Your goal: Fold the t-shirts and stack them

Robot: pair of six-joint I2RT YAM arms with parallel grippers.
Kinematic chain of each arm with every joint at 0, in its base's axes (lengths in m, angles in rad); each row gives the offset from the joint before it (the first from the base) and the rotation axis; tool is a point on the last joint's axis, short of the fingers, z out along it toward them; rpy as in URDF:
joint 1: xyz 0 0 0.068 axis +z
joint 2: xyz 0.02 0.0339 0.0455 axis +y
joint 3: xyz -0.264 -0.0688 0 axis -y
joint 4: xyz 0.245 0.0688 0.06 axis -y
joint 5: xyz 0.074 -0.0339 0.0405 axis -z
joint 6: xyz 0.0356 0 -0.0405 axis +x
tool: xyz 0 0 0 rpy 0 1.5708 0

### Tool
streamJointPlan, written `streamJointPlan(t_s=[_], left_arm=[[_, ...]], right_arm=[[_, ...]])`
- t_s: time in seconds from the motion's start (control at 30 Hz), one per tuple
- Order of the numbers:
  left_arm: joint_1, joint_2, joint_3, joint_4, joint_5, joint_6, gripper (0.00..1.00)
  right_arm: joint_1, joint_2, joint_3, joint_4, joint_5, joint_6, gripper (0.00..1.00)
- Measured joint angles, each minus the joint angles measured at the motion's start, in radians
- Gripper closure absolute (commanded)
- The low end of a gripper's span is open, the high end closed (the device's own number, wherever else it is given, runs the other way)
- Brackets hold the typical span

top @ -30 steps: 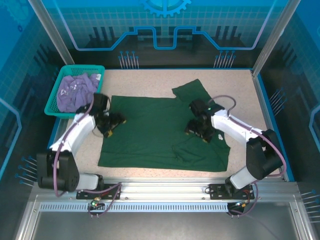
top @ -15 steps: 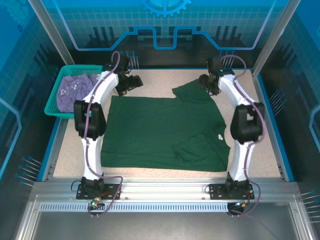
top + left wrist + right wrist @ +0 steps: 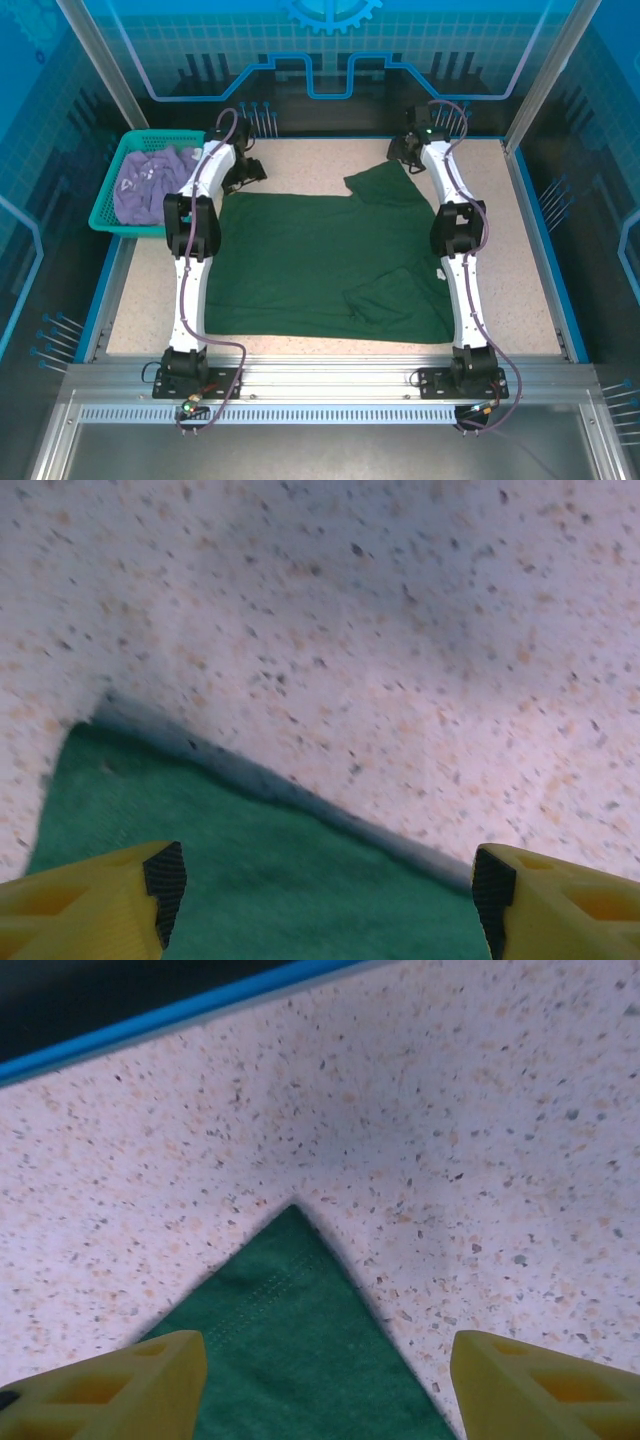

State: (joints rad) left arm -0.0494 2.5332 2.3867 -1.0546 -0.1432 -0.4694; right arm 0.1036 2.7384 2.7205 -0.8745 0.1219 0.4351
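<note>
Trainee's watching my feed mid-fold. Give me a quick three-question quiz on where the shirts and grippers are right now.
1. True or false: the purple shirt lies in the basket.
2. The left gripper is: A) open over a corner of the green shirt; B) shut on the purple shirt; C) inside the basket.
3. Fill in: the right gripper is open above a green shirt tip near the table's ____ edge (near/far).
Key: 1 true; 2 A; 3 far.
</note>
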Motion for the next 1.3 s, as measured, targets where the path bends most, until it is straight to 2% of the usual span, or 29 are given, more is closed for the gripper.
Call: streamJointPlan(t_s=[0.23,0.5,0.57,0.73,1.0,1.2,1.3], left_arm=[[0.003,0.035,0.014,0.002,-0.071,0.005,0.22],[0.027,0.047,0.013,0.006,-0.079,-0.018,0.24],[0.034,0.047,0.007,0.011,-0.071,-0.03,0.25],[0.043,0.047,-0.028,0.021,-0.056,-0.048,0.27],[0.048,0.047,-0.028,0.032,-0.05,-0.056,0.28],[0.048,0.047,-0.028,0.035,-0.053,-0.082,0.4],[0.048,0.047,-0.028,0.035,-0.062,-0.089,0.5]], right_arm=[[0.0,0.038,0.021,0.038,-0.023,-0.035,0.38],[0.0,0.083,0.023,0.036,-0.051,-0.006,0.45],[-0.001,0.083,0.025,0.037,-0.055,-0.001,0.5],[-0.002,0.086,0.025,0.037,-0.058,0.018,0.7],[-0.008,0.089,0.025,0.037,-0.089,0.031,0.85],[-0.008,0.089,0.018,0.046,-0.109,0.024,0.92],[-0.01,0.088,0.01,0.063,-0.124,0.024,0.94]])
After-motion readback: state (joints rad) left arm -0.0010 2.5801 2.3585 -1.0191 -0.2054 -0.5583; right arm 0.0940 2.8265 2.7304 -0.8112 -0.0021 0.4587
